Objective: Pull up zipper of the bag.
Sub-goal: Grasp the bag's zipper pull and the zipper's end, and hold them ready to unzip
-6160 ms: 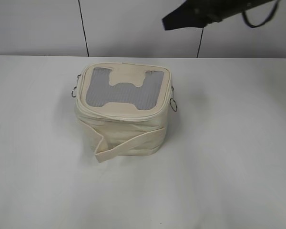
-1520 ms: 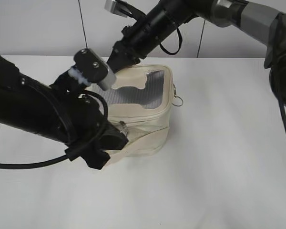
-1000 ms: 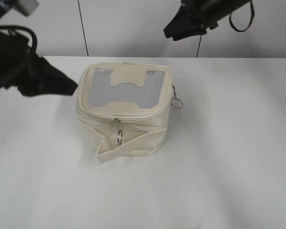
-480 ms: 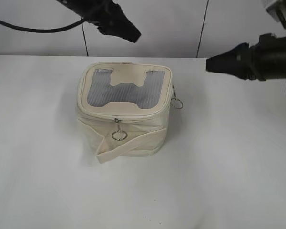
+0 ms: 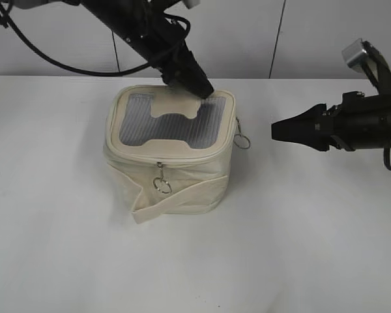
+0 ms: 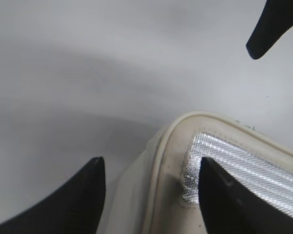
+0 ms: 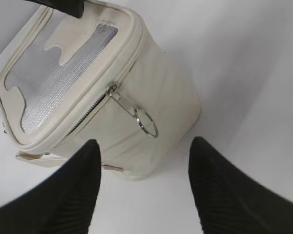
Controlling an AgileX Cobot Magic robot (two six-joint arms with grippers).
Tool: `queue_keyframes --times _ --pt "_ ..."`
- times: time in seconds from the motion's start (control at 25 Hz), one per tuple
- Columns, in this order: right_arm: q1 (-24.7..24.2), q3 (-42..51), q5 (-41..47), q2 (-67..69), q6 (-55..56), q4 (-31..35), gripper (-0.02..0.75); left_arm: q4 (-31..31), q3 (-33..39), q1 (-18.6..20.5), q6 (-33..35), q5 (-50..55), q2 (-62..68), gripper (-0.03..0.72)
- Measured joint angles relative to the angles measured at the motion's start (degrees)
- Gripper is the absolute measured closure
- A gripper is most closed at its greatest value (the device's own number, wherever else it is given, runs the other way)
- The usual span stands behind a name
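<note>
The cream bag [image 5: 195,171] stands mid-table with its grey mesh window [image 5: 163,127] facing up. The zipper [image 5: 182,158] runs round the lid edge. One ring pull [image 5: 161,186] hangs at the front middle, the other ring pull [image 5: 242,141] on the right side. My left gripper [image 5: 199,88] is open over the lid's back right corner; in the left wrist view [image 6: 149,163] its fingers straddle the lid edge [image 6: 162,161]. My right gripper [image 5: 274,130] is open and empty, right of the bag and apart from it. In the right wrist view [image 7: 144,142] it faces the side ring pull [image 7: 146,122].
The cream strap [image 5: 176,199] wraps the bag's lower front, its loose end at the left. The white table [image 5: 300,235] spreads all round. A grey wall [image 5: 247,39] with dark seams stands behind. The right gripper's tip [image 6: 268,29] shows in the left wrist view.
My left gripper has come down from above the bag to the lid's back right corner. My right gripper has moved a little left and lower, towards the bag's right side. The bag stays put.
</note>
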Motion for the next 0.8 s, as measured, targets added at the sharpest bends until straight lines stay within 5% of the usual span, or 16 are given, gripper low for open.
queue_keyframes --times 0.24,0.44,0.8 --pt "2.4 0.0 -0.2 2.48 -2.3 0.14 0.276 1.56 -0.22 -0.02 -1.33 0.21 1.38 0.278" --pt "9.88 -0.05 -9.59 3.49 -8.59 2.74 0.275 1.98 -0.3 -0.14 -1.9 1.28 1.38 0.634" --pt "13.21 -2.59 -19.05 6.35 -13.18 6.14 0.275 2.04 -0.3 -0.14 -2.08 1.3 1.38 0.652"
